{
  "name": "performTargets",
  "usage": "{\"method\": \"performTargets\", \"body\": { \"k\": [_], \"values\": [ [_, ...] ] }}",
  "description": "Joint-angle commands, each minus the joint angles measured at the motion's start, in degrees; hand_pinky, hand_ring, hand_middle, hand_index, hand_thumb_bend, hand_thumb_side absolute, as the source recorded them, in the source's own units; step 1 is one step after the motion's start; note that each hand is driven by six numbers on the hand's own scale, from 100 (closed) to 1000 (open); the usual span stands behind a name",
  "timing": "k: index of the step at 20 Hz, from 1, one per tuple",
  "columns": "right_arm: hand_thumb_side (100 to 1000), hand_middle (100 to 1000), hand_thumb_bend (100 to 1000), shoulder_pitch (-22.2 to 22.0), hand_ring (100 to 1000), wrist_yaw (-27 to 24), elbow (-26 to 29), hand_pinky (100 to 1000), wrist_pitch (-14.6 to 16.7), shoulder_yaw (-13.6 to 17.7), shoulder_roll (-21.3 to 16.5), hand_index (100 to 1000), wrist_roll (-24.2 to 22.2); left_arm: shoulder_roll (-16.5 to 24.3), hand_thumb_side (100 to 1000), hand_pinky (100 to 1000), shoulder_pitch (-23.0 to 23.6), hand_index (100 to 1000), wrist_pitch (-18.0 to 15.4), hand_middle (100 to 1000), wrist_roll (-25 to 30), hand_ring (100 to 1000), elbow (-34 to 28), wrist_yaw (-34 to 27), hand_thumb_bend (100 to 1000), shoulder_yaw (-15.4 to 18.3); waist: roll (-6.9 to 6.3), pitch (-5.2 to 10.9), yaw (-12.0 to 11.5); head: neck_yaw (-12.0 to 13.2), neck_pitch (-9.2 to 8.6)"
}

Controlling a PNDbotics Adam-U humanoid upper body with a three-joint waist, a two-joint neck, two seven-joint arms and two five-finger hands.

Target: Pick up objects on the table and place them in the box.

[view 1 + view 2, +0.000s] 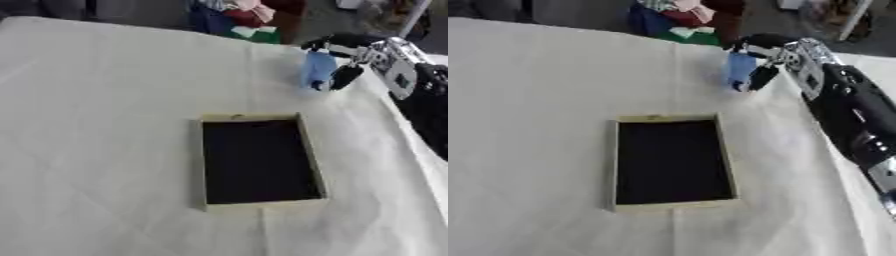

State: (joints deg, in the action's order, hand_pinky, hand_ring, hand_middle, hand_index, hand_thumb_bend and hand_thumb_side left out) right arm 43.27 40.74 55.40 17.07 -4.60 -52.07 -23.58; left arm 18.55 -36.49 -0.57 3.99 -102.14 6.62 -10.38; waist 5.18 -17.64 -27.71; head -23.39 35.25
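From my feed, the right hand [360, 59] is past the box's [260, 161] far right corner, fingers [345, 76] curled around a small blue object [318, 69], held up off the white-covered desk [96, 125]. The box sits open with a dark inside. Can't see the left hand.

I take the box [259, 161] as landmark: it sits on the table [96, 125], about mid-table, a little right of centre in my view. Nothing lies in the box that I can make out. Behind the box and to its right, the right hand [776, 56] comes in from the right edge and holds a small object [741, 70], above the table surface, well apart from the box's far rim. Beyond the table's far edge, behind the box, a heap of items [241, 17].
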Motion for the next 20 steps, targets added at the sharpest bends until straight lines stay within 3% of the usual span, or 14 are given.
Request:
{"method": "performTargets", "body": {
  "k": [1,8,13,14,15,20],
  "values": [
    [163,571,255,0.2,972,0.4,0.9,988,0.0,0.6,-1.7,1000,1.3,0.5,796,690,-1.0,880,-0.1,816,0.2,781,-0.8,-0.1,315,0.0,-0.39,1.20,0.4,-0.1,-0.55],
    [145,547,244,0.1,950,0.2,7.8,978,2.1,-1.5,-0.9,974,1.4,0.7,796,690,0.0,879,-0.1,815,-0.2,780,-0.4,0.0,315,0.5,-1.05,2.36,3.0,1.3,0.35],
    [149,536,239,-0.3,946,-0.2,15.3,977,4.6,-4.4,0.1,786,-0.1,1.0,797,691,1.4,879,-0.1,815,-0.8,780,0.0,0.0,315,1.1,-1.86,3.99,5.6,3.0,1.99],
    [207,537,327,-0.5,947,-0.3,16.9,979,4.9,-4.9,0.3,782,-0.5,1.1,797,691,1.6,879,-0.2,815,-0.9,780,0.1,0.1,315,1.1,-1.96,4.28,6.1,3.2,2.23],
    [150,538,241,-0.8,948,-0.4,18.5,980,5.3,-5.5,0.5,784,-0.9,1.1,797,692,1.8,879,-0.2,815,-1.0,780,0.1,0.1,316,1.2,-2.06,4.59,6.5,3.4,2.51],
    [157,535,227,-2.5,945,-2.3,26.0,979,7.8,-9.1,2.0,783,-2.5,1.7,797,692,2.7,879,-0.2,814,-1.6,780,0.2,0.3,315,1.8,-2.43,6.03,9.1,4.7,4.08]
  ]
}}
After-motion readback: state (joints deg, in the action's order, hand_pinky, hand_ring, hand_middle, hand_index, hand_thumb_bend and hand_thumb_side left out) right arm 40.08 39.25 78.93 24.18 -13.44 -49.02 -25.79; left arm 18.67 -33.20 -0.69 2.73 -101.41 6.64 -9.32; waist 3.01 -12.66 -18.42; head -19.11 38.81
